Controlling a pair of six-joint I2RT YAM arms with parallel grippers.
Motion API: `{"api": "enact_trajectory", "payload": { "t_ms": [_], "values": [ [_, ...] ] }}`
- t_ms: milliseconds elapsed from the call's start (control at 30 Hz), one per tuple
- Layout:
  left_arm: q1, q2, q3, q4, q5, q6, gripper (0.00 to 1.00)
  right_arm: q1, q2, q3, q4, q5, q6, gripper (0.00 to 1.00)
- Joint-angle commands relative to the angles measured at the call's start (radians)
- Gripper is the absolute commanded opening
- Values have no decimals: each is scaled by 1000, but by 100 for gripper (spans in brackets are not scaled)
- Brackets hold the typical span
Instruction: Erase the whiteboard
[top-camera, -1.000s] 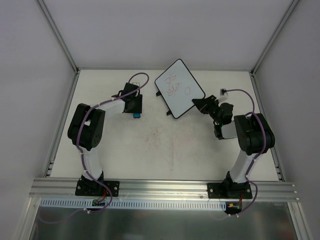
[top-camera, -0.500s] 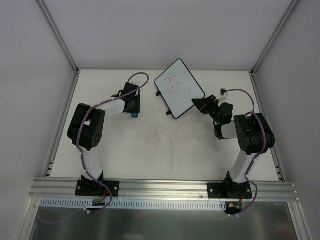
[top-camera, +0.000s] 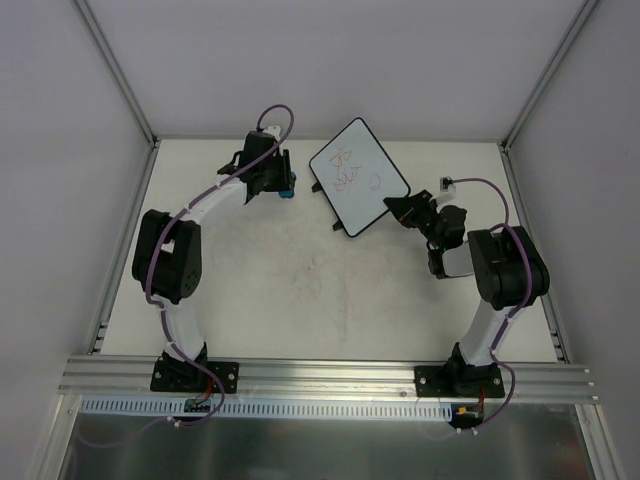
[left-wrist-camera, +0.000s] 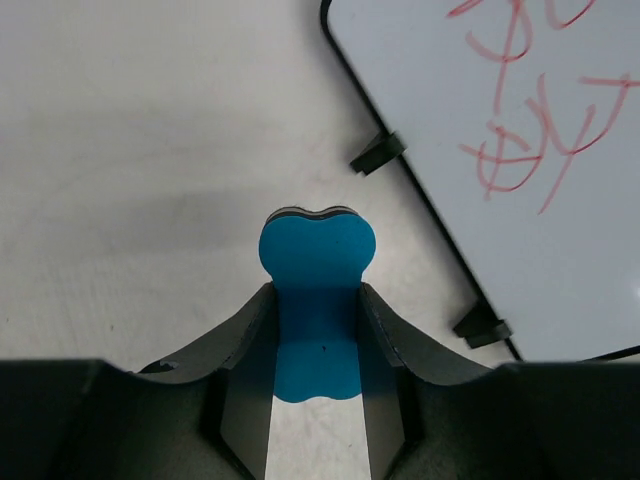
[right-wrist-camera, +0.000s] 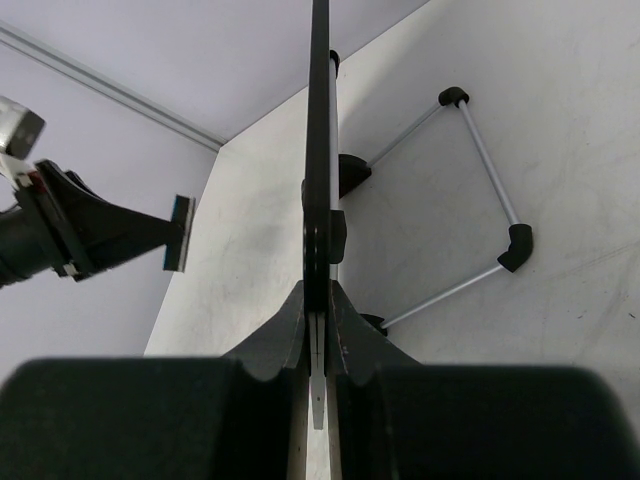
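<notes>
The whiteboard is a small white board with a thin black frame and red scribbles, held tilted off the table at the back centre. My right gripper is shut on its lower right edge; in the right wrist view the board shows edge-on between my fingers. My left gripper is shut on a small blue eraser, just left of the board. In the left wrist view the eraser sits between my fingers, with the board and its red marks at the upper right.
A wire stand with black corner pieces shows behind the board in the right wrist view. The cream tabletop is walled by grey panels on three sides. An aluminium rail runs along the near edge.
My left gripper has lifted the blue eraser from the table and carried it up and right, close to the whiteboard's left edge. The right arm and the board have stayed still.
</notes>
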Motion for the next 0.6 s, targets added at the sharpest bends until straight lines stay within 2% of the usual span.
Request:
{"api": "enact_trajectory", "payload": {
  "t_ms": [0,300,567],
  "values": [
    [4,-21,110,26,72,-52,22,1,15,28,32,-15,-25,0],
    [3,117,313,122,205,-173,21,20,6,36,16,-19,-48,0],
    [1,312,483,234,297,-256,21,37,-8,44,-13,-16,-79,0]
  ]
}}
